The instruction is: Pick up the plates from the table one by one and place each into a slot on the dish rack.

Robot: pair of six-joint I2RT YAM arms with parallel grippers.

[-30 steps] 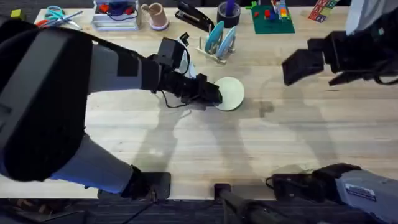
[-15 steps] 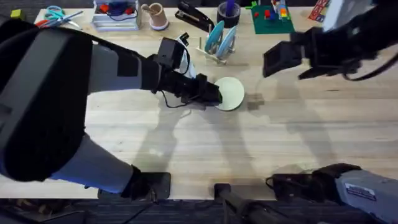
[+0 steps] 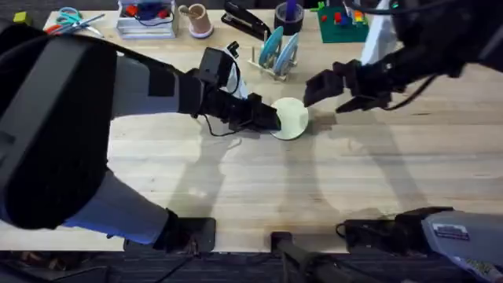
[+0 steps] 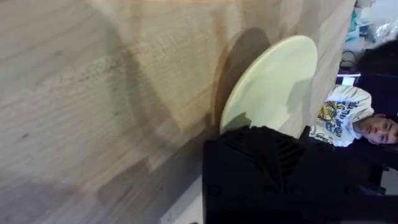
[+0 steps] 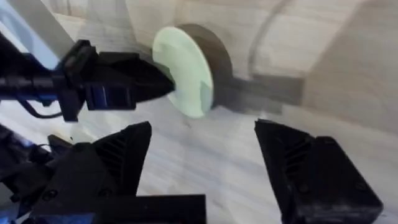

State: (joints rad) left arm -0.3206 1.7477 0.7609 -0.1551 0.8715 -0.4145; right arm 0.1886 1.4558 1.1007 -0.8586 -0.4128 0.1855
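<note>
Left pincer (image 3: pixel 271 119) pinches the near edge of the cream-yellow plate (image 3: pixel 292 118), holding it tilted up off the counter (image 3: pixel 236 181); in the left wrist view the plate (image 4: pixel 270 81) is just beyond the black finger, throwing a dark shadow on the wood behind it. Right pincer (image 3: pixel 330 88) hangs just beyond the plate's far side, its two black fingers spread wide (the gap between them is plain in the right wrist view) and not touching anything. Seen from that wrist, the plate (image 5: pixel 183 71) sits ahead of the spread fingers, with the left pincer (image 5: pixel 161 81) clamped on its opposite edge. Behind both pincers, toward the far side of the counter, the small wooden dish rack (image 3: pixel 271 67) stands with two blue plates (image 3: pixel 279 49) upright in its slots. Whether the cream plate's lower rim touches the counter, I cannot tell.
</note>
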